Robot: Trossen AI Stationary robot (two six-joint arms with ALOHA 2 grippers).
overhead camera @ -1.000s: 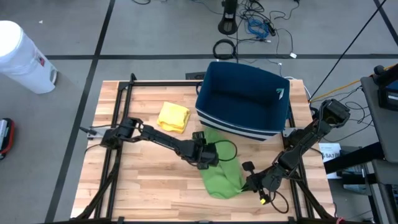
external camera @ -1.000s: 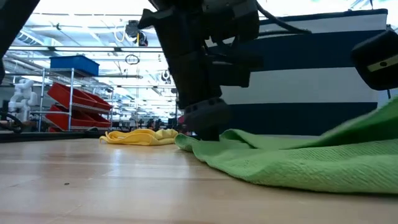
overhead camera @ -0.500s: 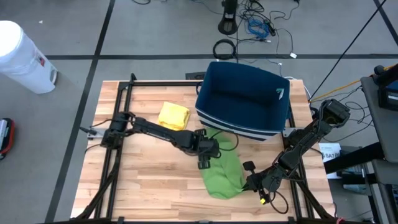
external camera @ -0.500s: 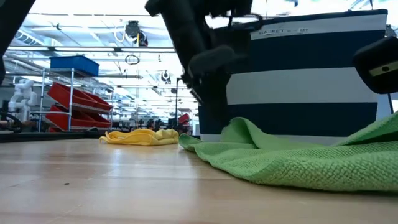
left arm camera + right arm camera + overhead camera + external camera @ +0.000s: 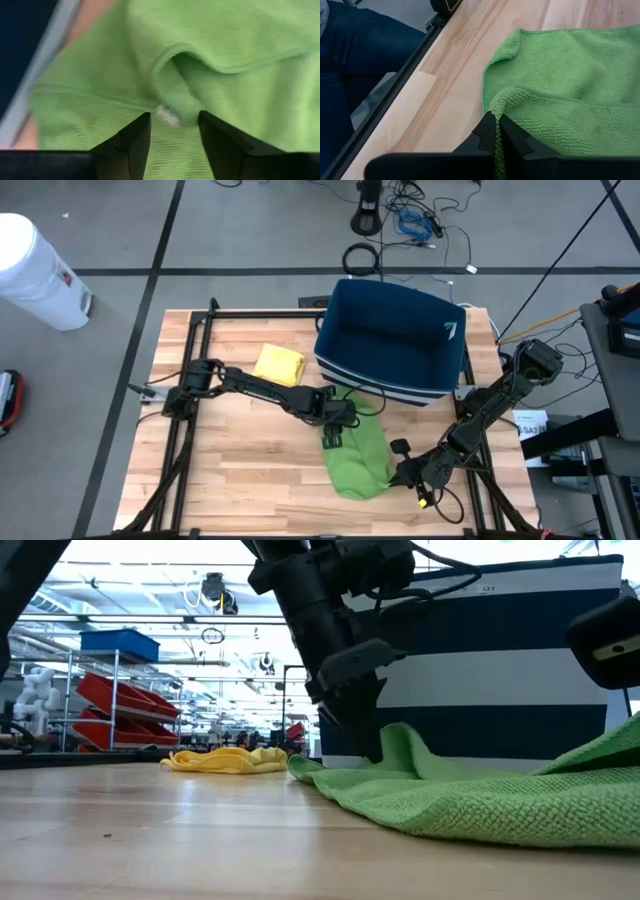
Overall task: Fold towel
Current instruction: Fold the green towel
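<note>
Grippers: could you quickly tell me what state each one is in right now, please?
Left gripper: open, fingers astride a fold of the green towel.
Right gripper: shut on the green towel's corner.

Bare wooden table (image 5: 240, 460) left of green towel (image 5: 360, 460); blue basket (image 5: 392, 345) close behind.

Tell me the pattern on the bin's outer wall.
Navy with white horizontal stripes on the bin, clearest in the low view.

Overhead, table-level and two close wrist cameras all share the green towel (image 5: 358, 460).
</note>
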